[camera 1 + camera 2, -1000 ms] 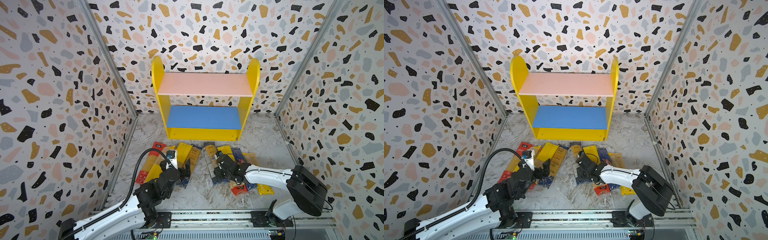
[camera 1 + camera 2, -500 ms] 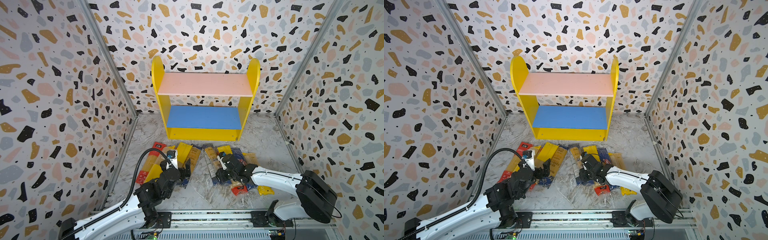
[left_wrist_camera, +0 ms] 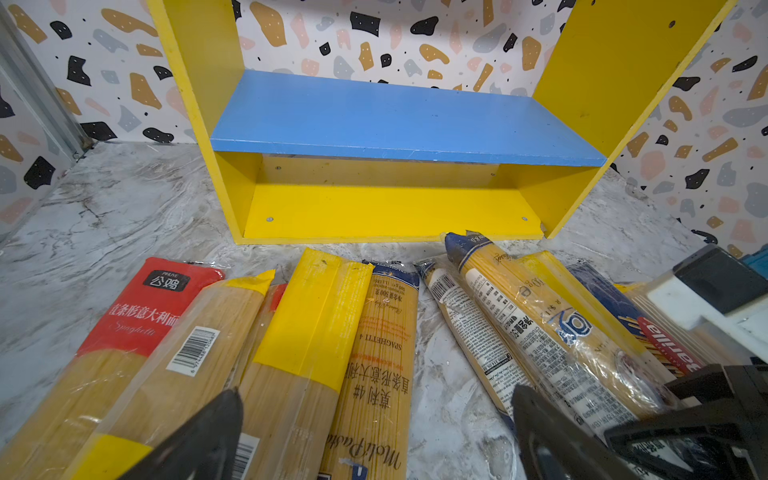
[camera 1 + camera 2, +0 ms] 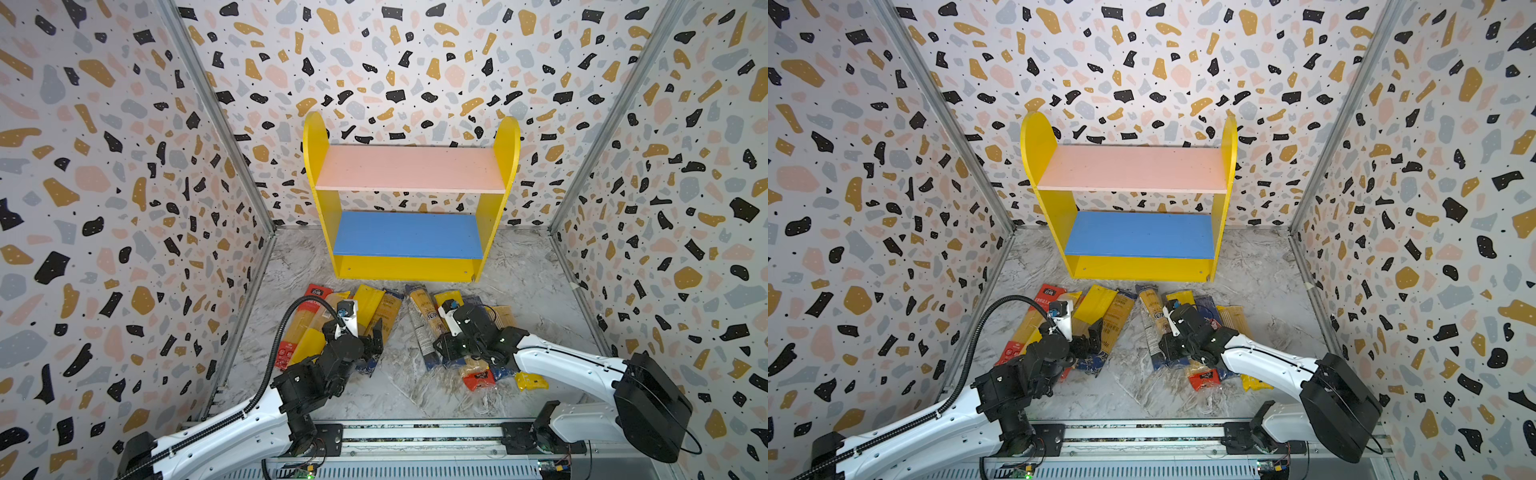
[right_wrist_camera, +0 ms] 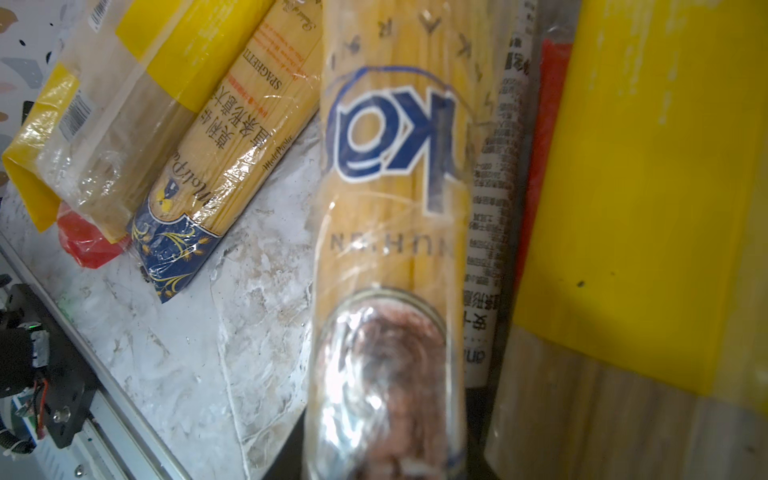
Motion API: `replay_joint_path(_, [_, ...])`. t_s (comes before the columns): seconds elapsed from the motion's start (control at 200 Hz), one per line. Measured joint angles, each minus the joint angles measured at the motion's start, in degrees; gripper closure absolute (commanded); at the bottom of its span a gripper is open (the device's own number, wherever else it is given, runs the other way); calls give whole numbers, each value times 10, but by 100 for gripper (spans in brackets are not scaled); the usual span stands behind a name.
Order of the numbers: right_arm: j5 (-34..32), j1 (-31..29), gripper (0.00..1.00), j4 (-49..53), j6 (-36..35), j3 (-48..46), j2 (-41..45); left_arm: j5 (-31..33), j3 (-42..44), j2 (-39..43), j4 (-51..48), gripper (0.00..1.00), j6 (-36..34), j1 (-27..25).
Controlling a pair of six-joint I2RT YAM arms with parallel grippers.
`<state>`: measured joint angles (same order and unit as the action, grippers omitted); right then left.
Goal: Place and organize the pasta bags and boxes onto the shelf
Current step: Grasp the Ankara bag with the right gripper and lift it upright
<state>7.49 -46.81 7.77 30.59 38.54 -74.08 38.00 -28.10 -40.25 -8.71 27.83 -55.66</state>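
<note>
Left end effector: jaws wide apart, nothing between them, held well above the left heap of packs. Its black fingers are above the yellow-banded clear spaghetti pack and the orange-printed spaghetti pack with the dark-blue end; the tips don't touch the plastic. Right end effector: just above the right heap, clamped on the clear spaghetti pack with the blue oval logo. In my right wrist view that pack runs straight down the middle, with dark finger edges tight against both its sides. Can't tell whether it is off the grey marble-look worktop. In both top views it points lengthwise at the small two-tier wooden shelf with yellow round-topped side panels, far end near the yellow front base. The shelf stands against the back wall, pink upper board over blue lower board. Every other pack I can see lies on the worktop just in front of it, in two heaps with a strip of worktop between. The red-topped spaghetti pack is outermost on the left. A red pack end and a yellow pack end poke out beneath my right arm.
</note>
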Motion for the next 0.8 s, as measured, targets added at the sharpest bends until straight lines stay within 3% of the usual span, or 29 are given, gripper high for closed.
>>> replay_joint_path(0.335, [-16, 2, 100, 70, -13, 26, 41, 0, 0, 0, 2, 0, 0, 0])
replay_joint_path(0.796, [-63, 2, 100, 196, -58, 179, 139, 2, 0, -27, 15, 0, -7, 0])
